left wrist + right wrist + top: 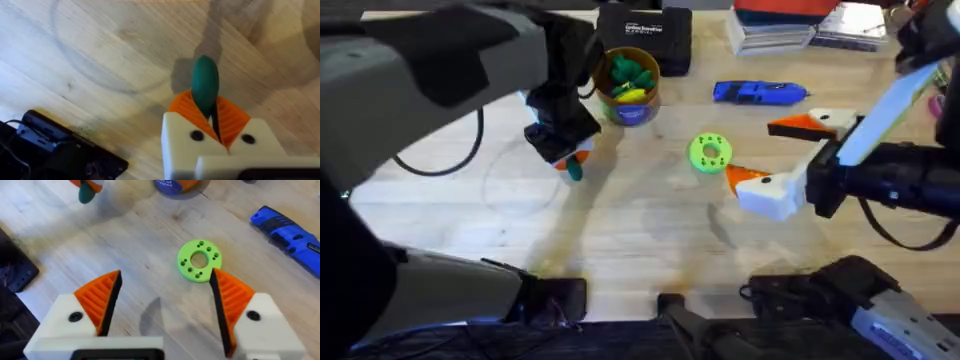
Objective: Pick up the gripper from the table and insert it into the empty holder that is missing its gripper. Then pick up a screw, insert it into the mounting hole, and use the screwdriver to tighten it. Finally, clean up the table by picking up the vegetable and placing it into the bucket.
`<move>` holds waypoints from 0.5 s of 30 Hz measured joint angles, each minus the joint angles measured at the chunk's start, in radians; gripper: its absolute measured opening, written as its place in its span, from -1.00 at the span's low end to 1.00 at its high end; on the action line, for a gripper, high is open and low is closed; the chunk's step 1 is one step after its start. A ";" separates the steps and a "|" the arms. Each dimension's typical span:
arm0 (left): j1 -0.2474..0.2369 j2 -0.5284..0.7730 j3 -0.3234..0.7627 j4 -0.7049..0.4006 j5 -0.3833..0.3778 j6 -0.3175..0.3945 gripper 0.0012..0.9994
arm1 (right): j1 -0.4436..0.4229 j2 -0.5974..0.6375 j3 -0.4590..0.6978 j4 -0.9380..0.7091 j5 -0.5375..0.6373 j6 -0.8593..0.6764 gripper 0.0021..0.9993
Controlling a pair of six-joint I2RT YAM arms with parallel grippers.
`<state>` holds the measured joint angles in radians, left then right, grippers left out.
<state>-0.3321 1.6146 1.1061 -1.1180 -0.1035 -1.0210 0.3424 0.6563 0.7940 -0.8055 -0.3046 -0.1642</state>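
Pale wood tabletop [620, 240], seen from overhead. Nearest, at 4 o'clock, the right gripper [165, 305] is held wide open and empty, close to a green ring-shaped disc [710, 152]. At 10 o'clock, the left gripper [568, 160] is closed on the vegetable [205, 85], pinched at one end between orange pads, above the wood. Farther, at 12 o'clock, the bucket [630, 100] stands just beside it; the screwdriver [760, 92] lies at 2 o'clock. The vegetable is judged light, rigid, smooth, and liable to pivot.
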 joint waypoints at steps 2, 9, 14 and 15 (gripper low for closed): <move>0.000 -0.015 0.073 -0.073 0.007 0.002 -0.95 | 0.000 0.000 0.000 0.000 0.000 0.000 0.99; -0.002 -0.125 0.289 -0.003 0.069 0.077 -0.95 | 0.000 0.000 0.000 0.004 0.000 0.000 0.99; -0.045 -0.111 0.301 0.166 0.104 0.248 -0.95 | 0.000 0.000 0.000 0.014 0.000 0.000 0.99; -0.055 -0.094 0.301 0.190 0.105 0.277 -0.95 | 0.000 0.000 0.000 0.014 0.000 0.000 0.99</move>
<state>-0.3870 1.5210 1.4071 -0.9280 0.0010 -0.7444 0.3424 0.6563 0.7940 -0.7918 -0.3046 -0.1642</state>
